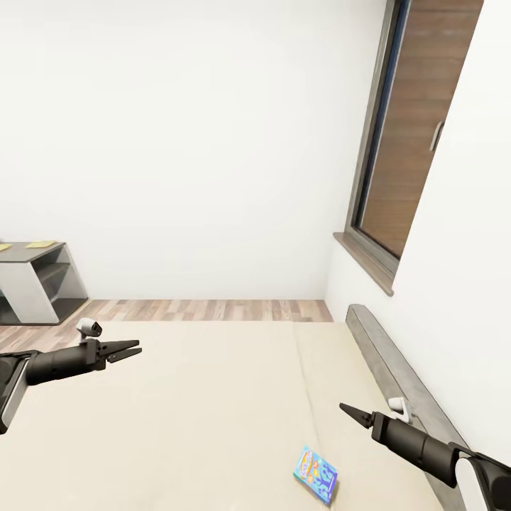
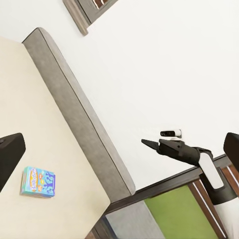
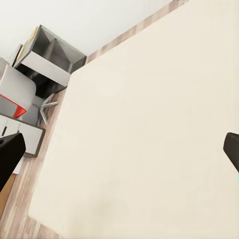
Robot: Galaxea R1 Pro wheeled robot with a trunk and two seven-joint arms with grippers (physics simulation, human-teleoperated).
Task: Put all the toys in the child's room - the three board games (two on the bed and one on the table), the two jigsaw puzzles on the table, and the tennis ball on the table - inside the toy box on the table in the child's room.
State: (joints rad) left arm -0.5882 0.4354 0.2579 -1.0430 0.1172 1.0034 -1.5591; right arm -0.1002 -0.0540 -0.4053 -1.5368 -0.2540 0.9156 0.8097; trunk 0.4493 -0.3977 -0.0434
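A bedroom in a home. A wide bed [image 1: 213, 397] with a beige mattress and low grey headboard [image 1: 397, 369] fills the near floor. Beyond its far side run wood planks [image 1: 206, 310] and a plain white wall; a grey-framed window [image 1: 397, 142] sits above the headboard, and a grey shelf unit [image 1: 39, 280] stands past the bed's far corner.

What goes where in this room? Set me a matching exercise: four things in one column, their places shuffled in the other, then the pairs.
Things
1. blue board game
2. grey headboard
3. open-shelved cabinet
4. window

Places
A. set in the right-hand wall
B. flat on the mattress, near the right hand
C. along the mattress's edge, against the right-hand wall
D. on the wood floor by the far wall, at the left

Pairs: 1-B, 2-C, 3-D, 4-A
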